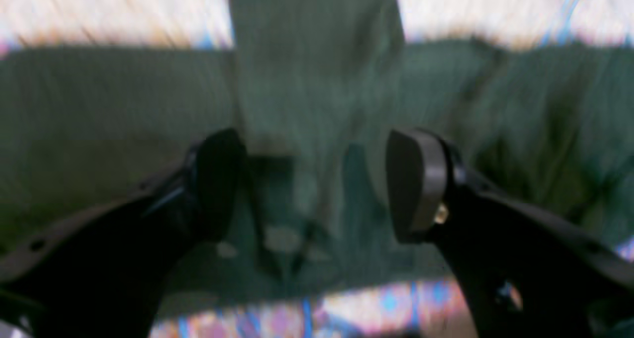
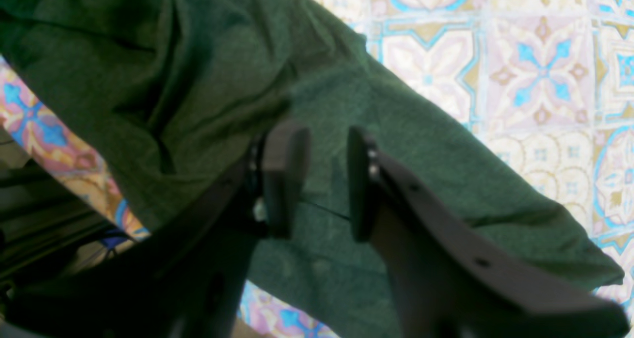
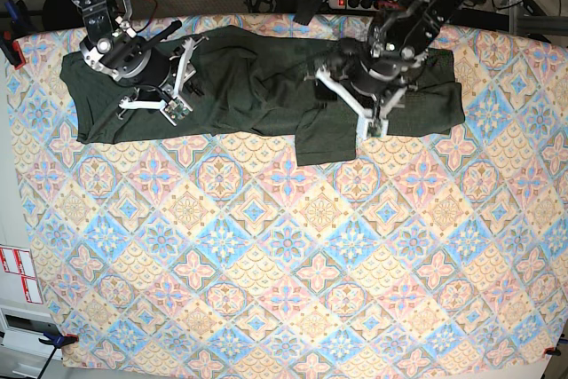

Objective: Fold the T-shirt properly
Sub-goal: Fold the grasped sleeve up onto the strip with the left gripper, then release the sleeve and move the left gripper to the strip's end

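While the near part of the worktop (image 3: 284,264) with its bright tile pattern is bare, the T-shirt (image 3: 240,86) lies spread along the far edge. One flap hangs toward the near side in the middle. The left fingers (image 1: 317,184) are wide apart above the cloth and hold nothing. The right fingers (image 2: 324,179) have a small gap and seem to hold nothing too. If they pinch two layers, the shirt could bunch up. A pull toward the far edge could drag it off.
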